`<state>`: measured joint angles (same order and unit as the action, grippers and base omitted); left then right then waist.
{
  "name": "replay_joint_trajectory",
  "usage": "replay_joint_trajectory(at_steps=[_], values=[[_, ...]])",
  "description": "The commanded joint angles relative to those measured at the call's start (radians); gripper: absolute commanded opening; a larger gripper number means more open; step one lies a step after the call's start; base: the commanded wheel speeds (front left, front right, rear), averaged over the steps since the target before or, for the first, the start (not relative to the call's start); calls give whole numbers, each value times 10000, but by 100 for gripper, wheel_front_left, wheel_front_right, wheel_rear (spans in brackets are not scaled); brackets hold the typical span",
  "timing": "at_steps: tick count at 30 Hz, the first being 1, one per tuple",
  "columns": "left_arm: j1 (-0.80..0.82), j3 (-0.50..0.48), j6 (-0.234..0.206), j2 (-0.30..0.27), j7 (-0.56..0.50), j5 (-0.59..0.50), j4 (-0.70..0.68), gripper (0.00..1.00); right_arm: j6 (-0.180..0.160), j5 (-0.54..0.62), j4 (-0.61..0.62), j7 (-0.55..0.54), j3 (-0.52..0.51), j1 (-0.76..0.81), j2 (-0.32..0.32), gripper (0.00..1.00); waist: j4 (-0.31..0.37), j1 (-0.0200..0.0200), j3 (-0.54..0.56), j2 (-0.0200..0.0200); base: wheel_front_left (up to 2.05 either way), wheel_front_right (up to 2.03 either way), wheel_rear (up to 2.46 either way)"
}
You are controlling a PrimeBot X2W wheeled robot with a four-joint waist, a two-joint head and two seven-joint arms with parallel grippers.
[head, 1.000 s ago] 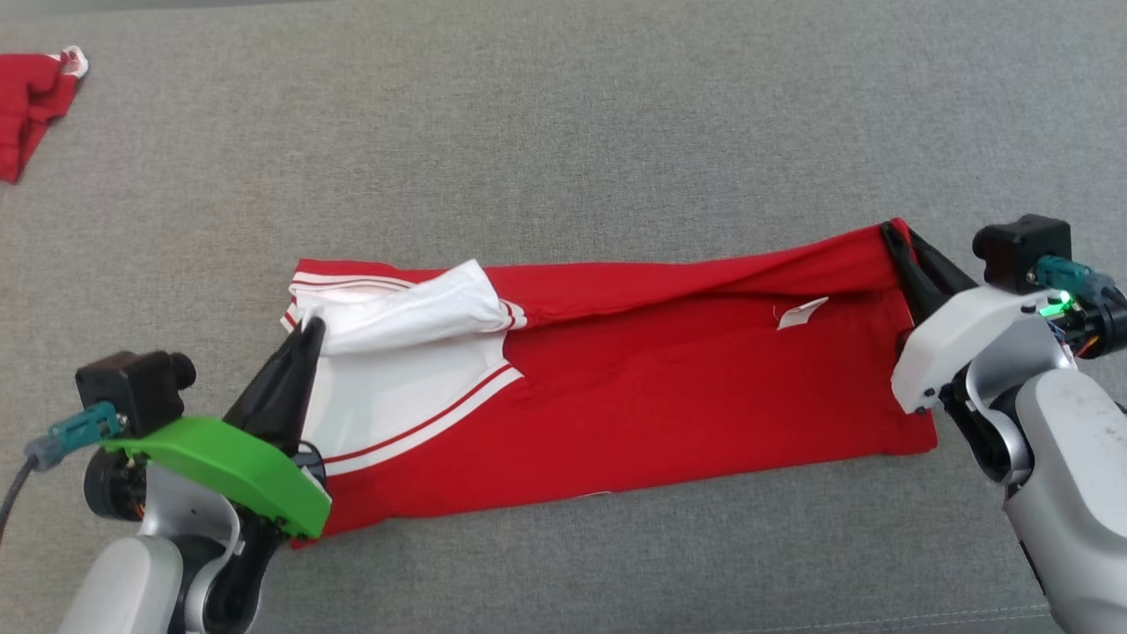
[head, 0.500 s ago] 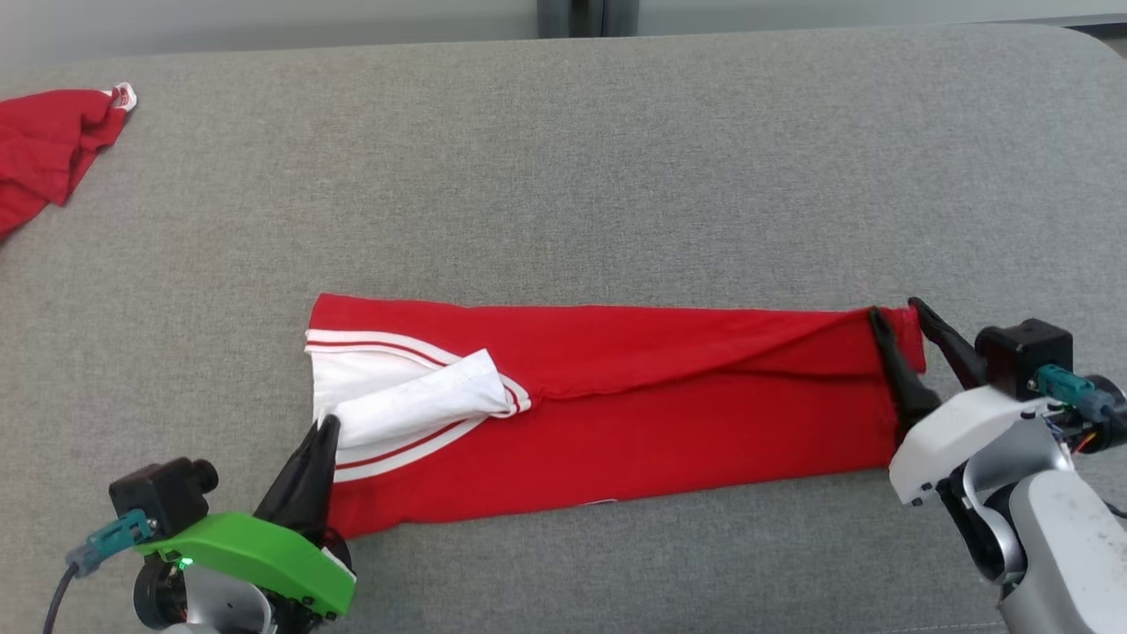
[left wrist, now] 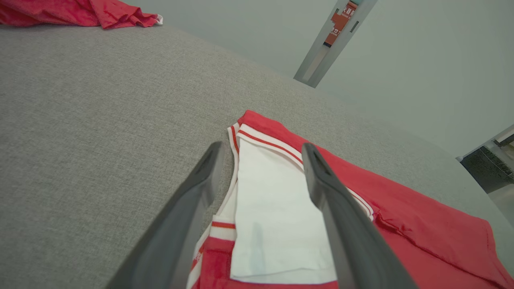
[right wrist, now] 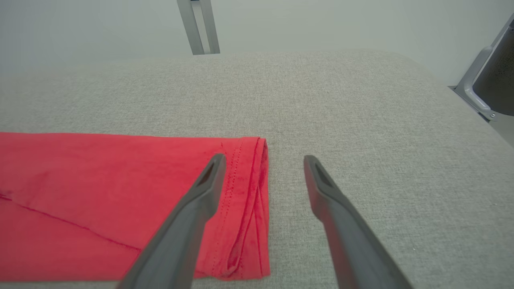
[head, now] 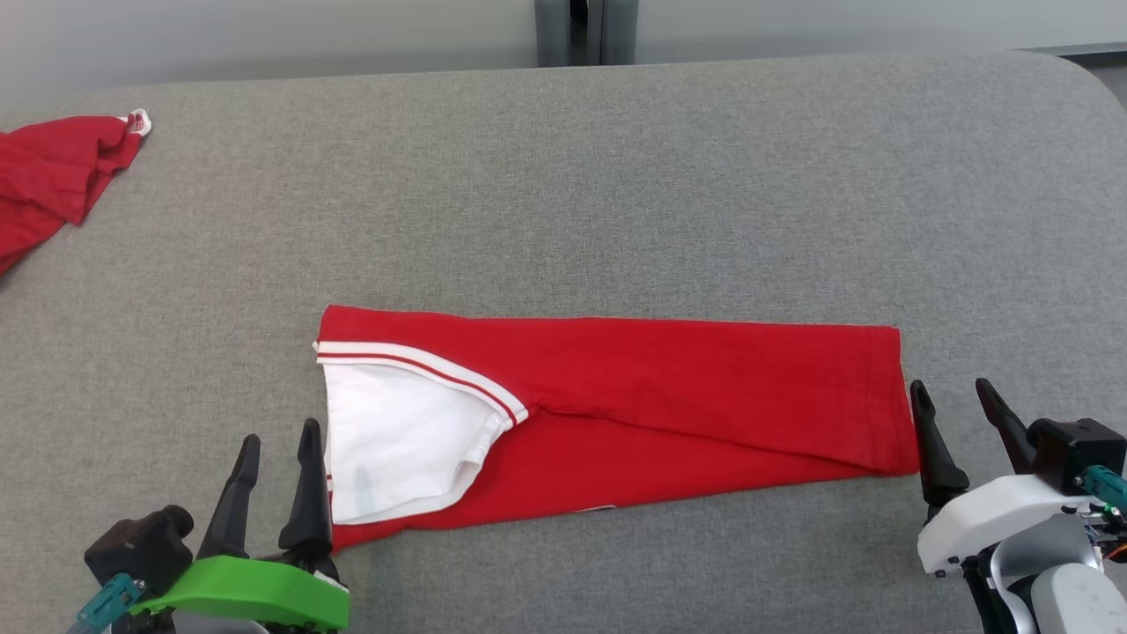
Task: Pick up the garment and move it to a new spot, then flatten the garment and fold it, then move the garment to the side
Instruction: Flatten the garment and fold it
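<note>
The garment (head: 669,396) is a red shirt with a white, red-striped sleeve (head: 396,431), folded into a long flat strip across the grey surface. My left gripper (head: 280,433) stands open at the strip's left end, just off the white sleeve (left wrist: 273,216), holding nothing. My right gripper (head: 953,392) is open at the strip's right end, beside the hem (right wrist: 245,192), with nothing between its fingers. In the left wrist view my left gripper (left wrist: 261,148) straddles the sleeve's edge. In the right wrist view my right gripper (right wrist: 263,160) spans the hem's corner.
A second red cloth (head: 53,176) lies crumpled at the far left of the grey padded surface (head: 616,176). A grey post (head: 585,31) stands behind the far edge. The surface's right corner curves off near a dark frame (right wrist: 488,80).
Both grippers have opened and let go of the garment, and drawn back toward me. The top layer has dropped flat over the strip. The head camera has tilted up.
</note>
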<state>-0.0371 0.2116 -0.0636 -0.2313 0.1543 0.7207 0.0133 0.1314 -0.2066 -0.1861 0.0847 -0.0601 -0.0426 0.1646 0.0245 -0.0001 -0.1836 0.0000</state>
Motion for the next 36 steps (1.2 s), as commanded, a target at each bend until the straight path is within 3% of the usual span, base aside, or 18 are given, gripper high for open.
replay_joint_trajectory(at_steps=[1,13,26,27,28,29,31,36], values=[[165,55,-95,-15,102,-205,79,100,-14,119,61,-61,-76,49,-94,100,-27,1,69,0,0,0,0],[709,335,-488,-9,448,-985,476,100,-14,583,-490,-1628,-591,-739,-237,100,-655,1,285,0,0,0,0],[794,455,-560,-4,390,-978,619,100,-14,506,-2368,-3104,-819,-1051,-230,100,-1328,1,229,0,0,0,0],[796,458,-569,-15,390,-984,621,100,-14,430,-2436,-3188,-827,-1038,-274,96,-1336,1,234,0,0,0,0],[799,466,-577,-28,395,-997,619,100,-13,335,-2500,-3249,-817,-1040,-307,44,-1338,1,242,0,0,0,0],[803,472,-586,-37,400,-1015,605,100,-8,277,-2528,-3288,-809,-1056,-330,34,-1331,1,249,0,0,0,0],[826,492,-590,-58,407,-1054,564,100,-8,187,-2540,-3312,-771,-1154,-308,0,-1281,1,262,0,0,0,0],[847,563,-606,-78,375,-1097,513,100,-19,7,-2520,-3216,-931,-1545,17,0,-993,1,304,0,0,0,0]])
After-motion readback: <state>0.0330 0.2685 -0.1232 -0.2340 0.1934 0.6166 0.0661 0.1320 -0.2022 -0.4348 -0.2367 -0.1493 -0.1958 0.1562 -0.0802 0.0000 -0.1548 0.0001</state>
